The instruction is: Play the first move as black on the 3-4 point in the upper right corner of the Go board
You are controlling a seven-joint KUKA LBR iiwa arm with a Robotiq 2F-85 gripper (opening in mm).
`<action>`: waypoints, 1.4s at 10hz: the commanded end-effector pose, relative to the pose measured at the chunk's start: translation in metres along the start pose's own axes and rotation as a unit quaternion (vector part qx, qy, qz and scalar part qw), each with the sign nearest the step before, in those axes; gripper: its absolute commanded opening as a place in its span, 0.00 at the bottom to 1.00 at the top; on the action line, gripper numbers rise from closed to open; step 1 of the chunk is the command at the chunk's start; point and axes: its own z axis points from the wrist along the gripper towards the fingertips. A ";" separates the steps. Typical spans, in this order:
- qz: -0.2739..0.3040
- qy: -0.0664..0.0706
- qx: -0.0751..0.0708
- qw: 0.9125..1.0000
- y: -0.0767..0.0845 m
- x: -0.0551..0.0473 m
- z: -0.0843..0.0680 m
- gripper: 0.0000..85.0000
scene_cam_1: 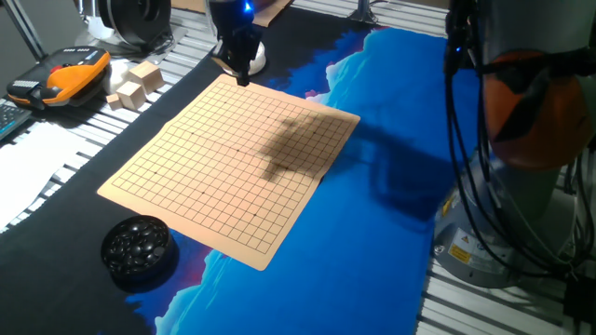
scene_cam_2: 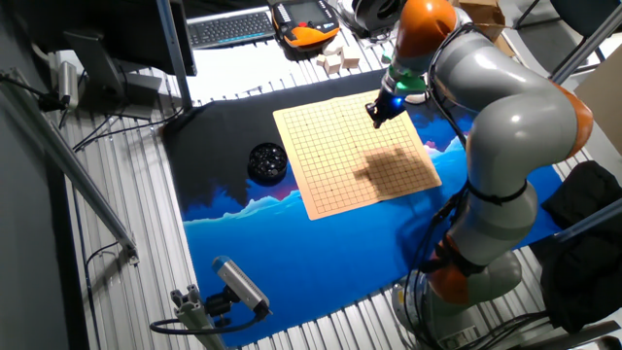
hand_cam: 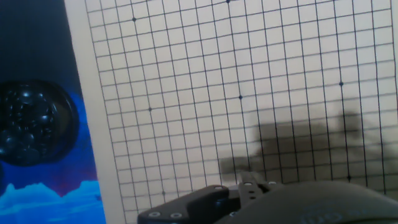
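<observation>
One arm: grey and orange robot arm (scene_cam_2: 505,126) reaches from the desk edge over the board, wrist pointing down.
End effector: black two-finger end effector (scene_cam_1: 244,74) hangs well above the far corner of the board in one fixed view; in the other fixed view (scene_cam_2: 377,117) it sits just inside the board's edge near that same corner. The hand view shows only blurred dark parts of it along the bottom edge, so I cannot tell whether the fingers are spread, pressed together or pinching anything.
Go board: flat tan wooden Go board with a black grid (scene_cam_1: 214,177) lies on the mat; its lines fill most of the hand view (hand_cam: 249,74).
Single black stone: not made out on its own anywhere; whether one sits between the fingertips cannot be told.
Bowl: round black bowl of glossy black stones (scene_cam_1: 138,247) stands just off the middle of the board's left edge, well apart from the end effector, diagonally across the grid.
Mat: blue and black mat (scene_cam_1: 391,112) covers the desk under the board.
Shadow: dark arm shadow (scene_cam_1: 298,144) falls on the board's right half.
</observation>
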 end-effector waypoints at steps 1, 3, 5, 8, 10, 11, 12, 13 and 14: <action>0.014 0.006 -0.001 1.000 0.005 -0.001 0.000 0.00; 0.046 0.023 -0.005 0.999 0.052 -0.005 0.000 0.00; 0.069 0.019 -0.009 0.997 0.093 -0.003 0.016 0.00; 0.106 0.023 -0.020 0.994 0.150 0.013 0.038 0.00; 0.117 0.017 -0.030 0.993 0.168 0.027 0.055 0.00; 0.120 0.014 -0.031 0.992 0.170 0.030 0.058 0.00; 0.110 0.013 -0.029 0.993 0.170 0.030 0.058 0.00; 0.100 0.018 -0.015 0.995 0.170 0.030 0.058 0.00; 0.094 0.024 -0.009 0.995 0.170 0.030 0.058 0.00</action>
